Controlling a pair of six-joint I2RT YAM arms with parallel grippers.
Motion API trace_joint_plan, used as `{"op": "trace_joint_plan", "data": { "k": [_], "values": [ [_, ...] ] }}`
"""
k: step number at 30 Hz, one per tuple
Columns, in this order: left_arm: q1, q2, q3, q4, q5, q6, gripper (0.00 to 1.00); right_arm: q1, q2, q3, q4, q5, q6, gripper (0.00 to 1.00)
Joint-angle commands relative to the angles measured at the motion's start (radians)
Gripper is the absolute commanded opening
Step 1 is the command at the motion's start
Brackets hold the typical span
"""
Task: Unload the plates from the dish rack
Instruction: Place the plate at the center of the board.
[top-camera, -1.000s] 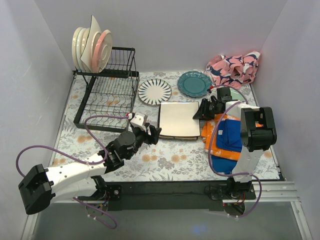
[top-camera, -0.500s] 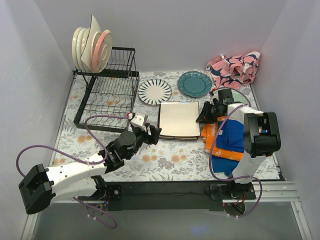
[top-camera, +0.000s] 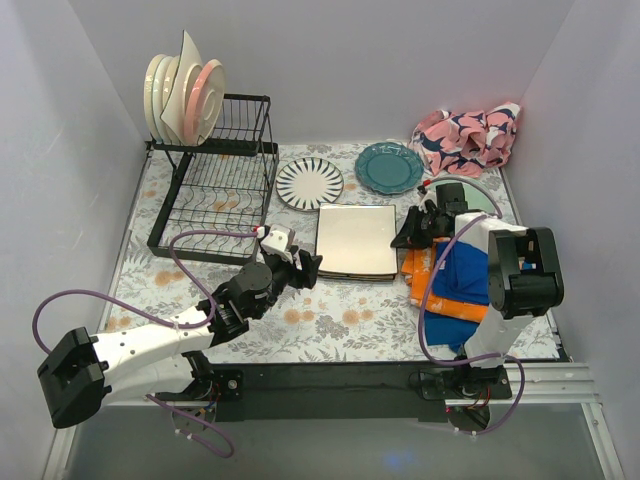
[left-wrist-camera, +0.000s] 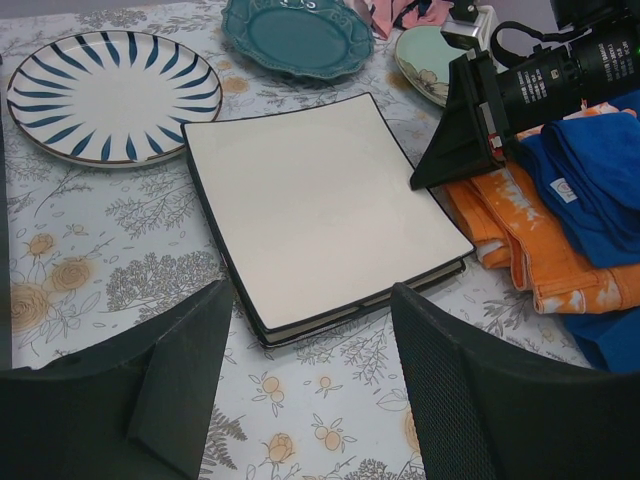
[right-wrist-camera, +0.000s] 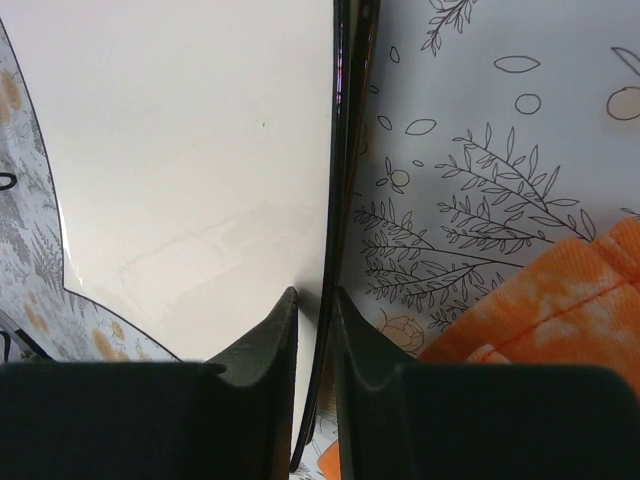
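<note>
At the right edge of the square plates (top-camera: 355, 240), stacked mid-tabletop (top-camera: 330, 320): right gripper (right-wrist-camera: 315, 300) straddles the top plate's thin dark rim, jaws narrowed to a slit. Whether they pinch it, cannot tell. Left gripper (left-wrist-camera: 310, 290) hovers at the stack's near-left corner, jaws wide, empty.

Striped plate (top-camera: 309, 183) and teal plate (top-camera: 388, 167) lie flat beyond the stack. Several plates (top-camera: 185, 95) stand upright on the dish rack's (top-camera: 215, 200) upper tier, far left.

Judgement: partway through; the step in hand is handling the top square plate. Next calls for a sure pinch on that rim without dragging the plate beneath, then a reach to the rack, which sits on the left arm's side.
</note>
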Motion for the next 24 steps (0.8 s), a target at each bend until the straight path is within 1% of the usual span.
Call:
{"op": "trace_joint_plan", "data": {
  "k": [1, 4, 8, 9, 10, 12, 13, 14, 15, 16, 17, 18, 19, 20, 21, 23, 24],
  "values": [
    [-0.005, -0.003, 0.007, 0.01, -0.04, 0.01, 0.63, 0.015, 0.011, -0.061, -0.06, 0.054, -0.037, 0.05],
    [-0.003, 0.0, 0.009, 0.01, -0.042, 0.012, 0.63, 0.015, 0.007, -0.07, -0.055, 0.052, -0.031, 0.04],
    [-0.003, 0.005, 0.017, 0.009, -0.06, 0.003, 0.63, 0.015, -0.011, -0.06, -0.066, 0.072, -0.023, 0.09],
    [-0.005, 0.002, 0.021, 0.007, -0.057, -0.014, 0.63, 0.012, -0.018, -0.047, -0.095, 0.077, -0.025, 0.17],
    [-0.003, -0.003, 0.03, 0.005, -0.048, -0.022, 0.63, 0.012, -0.025, -0.035, -0.112, 0.084, -0.025, 0.19],
    [-0.003, -0.006, 0.09, -0.031, -0.008, -0.023, 0.63, 0.012, -0.065, 0.0, -0.146, 0.136, -0.028, 0.29],
    [-0.005, -0.004, 0.119, -0.059, 0.004, -0.019, 0.63, 0.012, -0.082, 0.014, -0.178, 0.162, -0.026, 0.35],
    [-0.003, 0.003, 0.195, -0.115, 0.014, -0.013, 0.63, 0.012, -0.111, 0.026, -0.196, 0.182, -0.026, 0.49],
    [-0.002, 0.028, 0.239, -0.151, 0.011, -0.004, 0.63, 0.01, -0.122, 0.055, -0.21, 0.198, -0.028, 0.59],
    [-0.002, 0.045, 0.283, -0.187, 0.001, 0.016, 0.63, 0.01, -0.136, 0.068, -0.24, 0.199, -0.032, 0.66],
    [0.003, 0.068, 0.338, -0.268, -0.006, 0.03, 0.63, 0.012, -0.169, 0.077, -0.245, 0.199, -0.034, 0.79],
    [0.009, 0.088, 0.437, -0.312, -0.014, 0.041, 0.63, 0.015, -0.191, 0.086, -0.245, 0.199, -0.032, 0.86],
    [0.033, 0.13, 0.493, -0.342, -0.011, 0.055, 0.63, 0.015, -0.235, 0.089, -0.248, 0.199, -0.04, 0.93],
    [0.05, 0.146, 0.542, -0.431, -0.005, 0.062, 0.63, 0.015, -0.257, 0.094, -0.248, 0.204, -0.041, 0.98],
    [0.067, 0.161, 0.641, -0.465, 0.015, 0.072, 0.63, 0.021, -0.28, 0.1, -0.25, 0.206, -0.046, 0.98],
    [0.135, 0.2, 0.734, -0.554, 0.037, 0.113, 0.63, 0.033, -0.355, 0.099, -0.242, 0.193, -0.052, 0.98],
    [0.164, 0.217, 0.847, -0.591, 0.064, 0.127, 0.63, 0.062, -0.383, 0.096, -0.232, 0.183, -0.057, 0.98]
  ]
}}
